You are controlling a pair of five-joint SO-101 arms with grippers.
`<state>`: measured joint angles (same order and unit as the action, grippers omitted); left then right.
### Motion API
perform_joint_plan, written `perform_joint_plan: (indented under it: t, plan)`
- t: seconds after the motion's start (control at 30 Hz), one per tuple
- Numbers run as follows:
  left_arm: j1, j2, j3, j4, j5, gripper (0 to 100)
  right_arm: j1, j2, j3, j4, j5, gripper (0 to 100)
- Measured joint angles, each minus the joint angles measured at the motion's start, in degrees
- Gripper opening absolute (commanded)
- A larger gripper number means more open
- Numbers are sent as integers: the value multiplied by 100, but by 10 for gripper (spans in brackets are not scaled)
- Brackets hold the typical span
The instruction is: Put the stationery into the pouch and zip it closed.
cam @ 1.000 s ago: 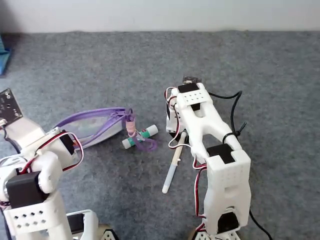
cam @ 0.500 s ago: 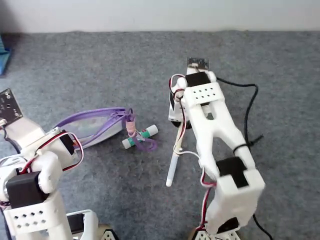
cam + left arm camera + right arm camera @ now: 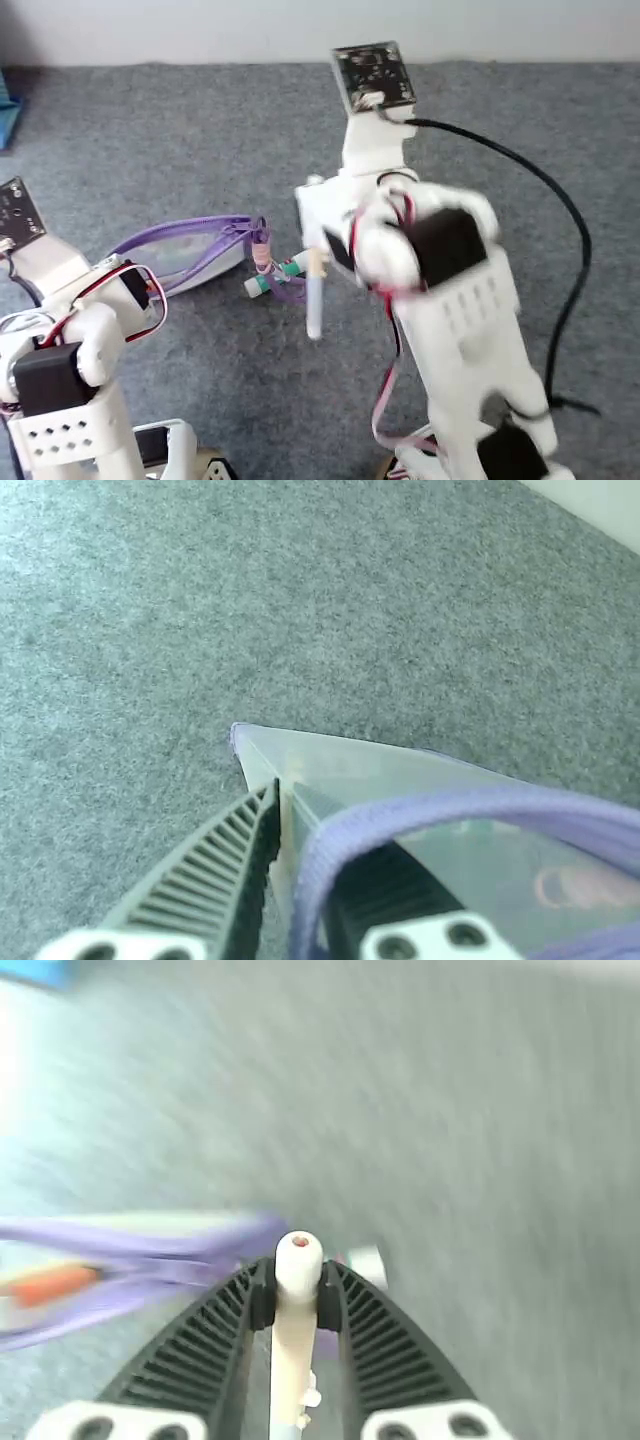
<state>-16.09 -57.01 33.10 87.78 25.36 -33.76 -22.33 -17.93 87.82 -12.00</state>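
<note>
The left end effector [image 3: 276, 810] is clenched on the pouch's near corner, with the clear wall between its fingers. The pouch [image 3: 185, 250] is held up off the grey tabletop [image 3: 150, 130], and its purple-edged mouth faces the right arm. Just beside that mouth lie a white tube [image 3: 281, 272] with green bands and a small pink piece [image 3: 262, 252]. Past the tube from the pouch, the right end effector [image 3: 296, 1285] grips a white pen [image 3: 316, 298], which hangs tip-down and seems lifted off the tabletop.
</note>
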Motion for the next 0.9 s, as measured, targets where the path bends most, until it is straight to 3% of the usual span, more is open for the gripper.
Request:
perform_joint_plan:
  t: [0.4,0.53,0.8,0.9]
  plan:
    - [0,0,0,0,0,12,-1916,-659,-519,-2602,1793,8]
    - [0,0,0,0,0,12,-2154,-352,-527,-2804,2242,8]
    - [0,0,0,0,0,12,-2163,422,-527,-2576,2321,13]
    - [0,0,0,0,0,12,-2127,598,-527,-2207,2321,77]
